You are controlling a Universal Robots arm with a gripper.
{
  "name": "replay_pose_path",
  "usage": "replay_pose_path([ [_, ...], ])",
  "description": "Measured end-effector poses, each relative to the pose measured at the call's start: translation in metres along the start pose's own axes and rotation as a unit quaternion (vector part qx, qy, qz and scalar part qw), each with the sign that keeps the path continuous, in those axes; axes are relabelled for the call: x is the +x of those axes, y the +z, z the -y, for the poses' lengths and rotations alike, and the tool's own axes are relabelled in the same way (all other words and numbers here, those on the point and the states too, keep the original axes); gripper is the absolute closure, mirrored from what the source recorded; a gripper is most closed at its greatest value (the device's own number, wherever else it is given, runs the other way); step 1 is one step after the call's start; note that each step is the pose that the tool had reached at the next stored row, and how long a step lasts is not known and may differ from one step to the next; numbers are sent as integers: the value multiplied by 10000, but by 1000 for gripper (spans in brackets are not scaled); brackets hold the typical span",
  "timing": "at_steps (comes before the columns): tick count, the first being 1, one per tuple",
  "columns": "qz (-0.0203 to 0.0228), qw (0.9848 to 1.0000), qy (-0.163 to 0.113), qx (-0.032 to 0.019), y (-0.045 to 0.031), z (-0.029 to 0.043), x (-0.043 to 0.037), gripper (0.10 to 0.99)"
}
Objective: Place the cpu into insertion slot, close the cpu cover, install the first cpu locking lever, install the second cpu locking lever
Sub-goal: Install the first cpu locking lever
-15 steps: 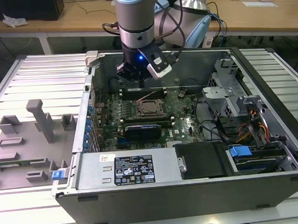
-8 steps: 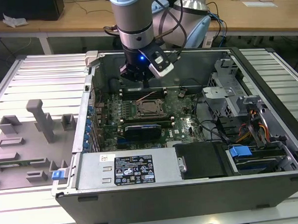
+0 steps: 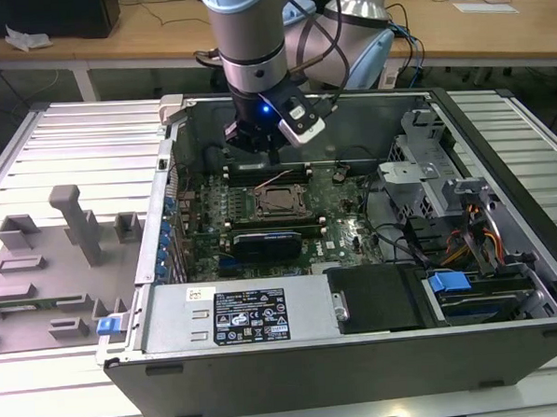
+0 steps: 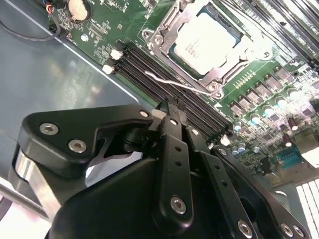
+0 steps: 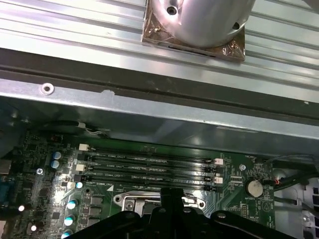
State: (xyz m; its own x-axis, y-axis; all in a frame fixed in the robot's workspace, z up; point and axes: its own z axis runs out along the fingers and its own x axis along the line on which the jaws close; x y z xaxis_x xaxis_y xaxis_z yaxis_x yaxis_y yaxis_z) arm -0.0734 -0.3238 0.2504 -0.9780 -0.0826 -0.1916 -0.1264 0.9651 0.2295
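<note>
While the cpu (image 4: 207, 42) sits under the cpu cover (image 4: 167, 30), hand (image 4: 167, 105) clenched over memory slots (image 4: 134, 62)

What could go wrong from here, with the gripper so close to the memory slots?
1. The gripper sits low over the memory slots; a sideways move may scrape them or their white clips.
2. The thin locking lever appears unlatched beside the cpu cover, so the cover may not yet clamp the cpu; a knock could bend the wire.
</note>
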Motion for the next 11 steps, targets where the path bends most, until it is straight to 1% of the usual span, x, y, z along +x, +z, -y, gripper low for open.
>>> replay_pose_path([
  [1,21,10000,-5,1,8,2,2,980],
  [4,103,9999,-18,10,36,8,12,980],
  [7,133,9999,88,34,61,14,17,980],
  [11,187,9993,302,80,100,15,26,980],
])
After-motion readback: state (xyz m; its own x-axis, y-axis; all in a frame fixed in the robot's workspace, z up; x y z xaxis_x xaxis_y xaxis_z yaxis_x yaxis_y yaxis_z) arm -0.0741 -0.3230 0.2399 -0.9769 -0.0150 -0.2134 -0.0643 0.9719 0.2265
